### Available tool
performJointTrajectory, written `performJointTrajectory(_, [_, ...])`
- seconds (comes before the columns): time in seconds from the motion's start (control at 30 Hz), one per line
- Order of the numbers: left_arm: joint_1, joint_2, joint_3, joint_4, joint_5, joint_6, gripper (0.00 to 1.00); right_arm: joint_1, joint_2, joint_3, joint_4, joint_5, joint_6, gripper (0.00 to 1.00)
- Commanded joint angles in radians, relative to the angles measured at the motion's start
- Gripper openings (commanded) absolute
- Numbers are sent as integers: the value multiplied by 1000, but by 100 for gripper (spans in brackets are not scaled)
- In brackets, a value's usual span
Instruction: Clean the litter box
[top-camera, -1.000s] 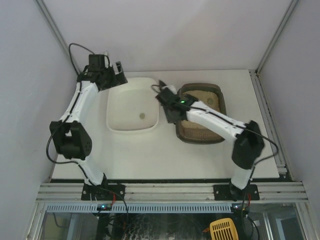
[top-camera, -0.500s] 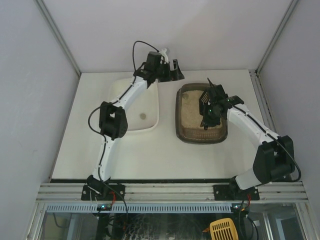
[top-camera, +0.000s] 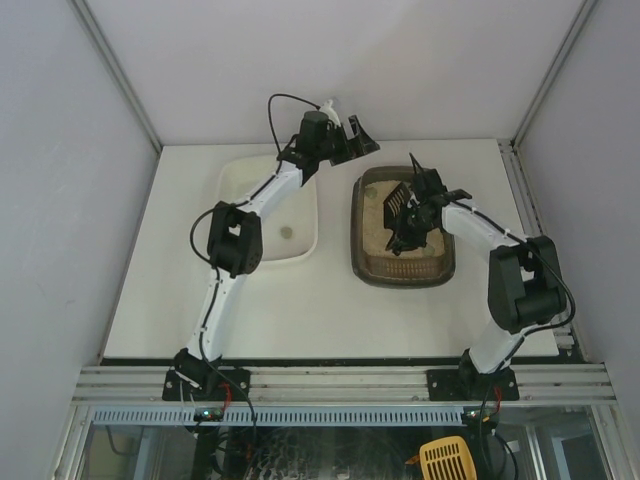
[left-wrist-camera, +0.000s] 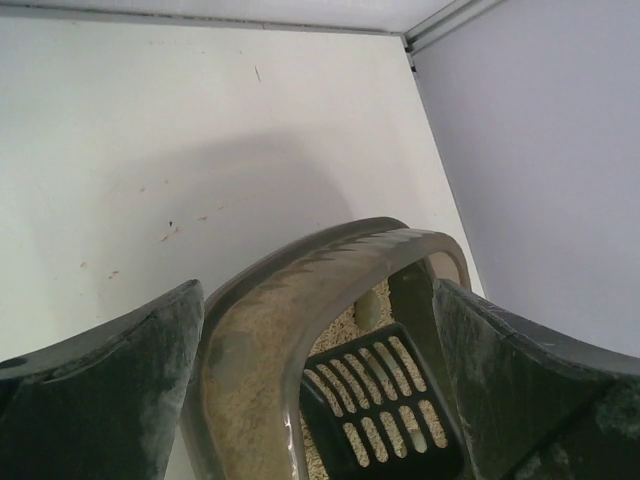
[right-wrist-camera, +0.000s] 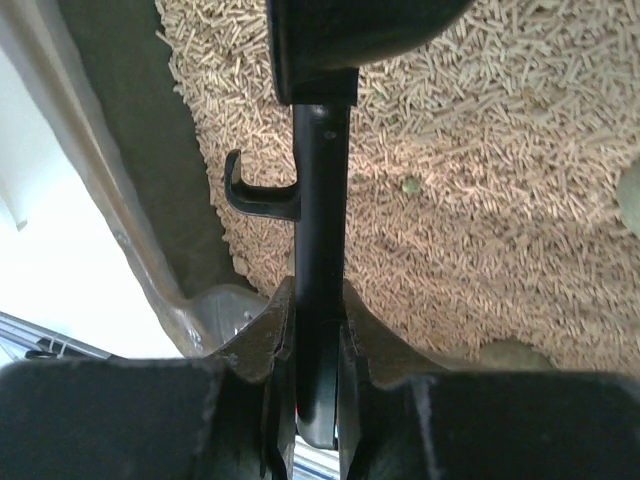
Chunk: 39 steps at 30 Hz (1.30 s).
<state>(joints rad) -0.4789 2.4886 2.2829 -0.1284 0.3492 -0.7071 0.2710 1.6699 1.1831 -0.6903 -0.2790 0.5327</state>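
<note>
White table (left-wrist-camera: 150, 150): left gripper (left-wrist-camera: 318, 290) wide open, empty, just beyond litter box (left-wrist-camera: 300, 260) far-left corner, contact unclear; right gripper (right-wrist-camera: 318, 320) clamped on black scoop (right-wrist-camera: 320, 200) handle.

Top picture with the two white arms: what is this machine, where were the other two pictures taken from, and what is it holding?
It is a robot: a left arm and a right arm, bolted to the near edge of a table. The top picture looks down from above and behind them. The other two come from small cameras on the wrists, so each shows its own end effector, a two-fingered clamp. On the table sit a white tub and a dark litter box filled with beige litter. The right end effector is shut on the handle of a black slotted scoop, held over the litter. The left end effector is open and holds nothing. It hovers by the box's far rim, which shows between its fingers.
</note>
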Motion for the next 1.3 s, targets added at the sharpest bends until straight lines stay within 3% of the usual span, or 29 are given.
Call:
performJointTrajectory(0.0, [3, -4, -33, 94, 36, -40, 100, -14, 57, 74, 87, -49, 31, 0])
performJointTrajectory(0.3, [3, -15, -96, 138, 103, -149, 100, -14, 179, 157, 129, -81, 63, 0])
performJointTrajectory(0.67, [2, -56, -175, 161, 104, -149, 100, 32, 253, 171, 161, -193, 102, 0])
performJointTrajectory(1.07, [2, -93, -235, 166, 99, -131, 100, 20, 194, 69, 262, -376, 152, 0])
performJointTrajectory(1.27, [3, -109, -256, 170, 102, -129, 100, -7, 219, -6, 403, -523, 165, 0])
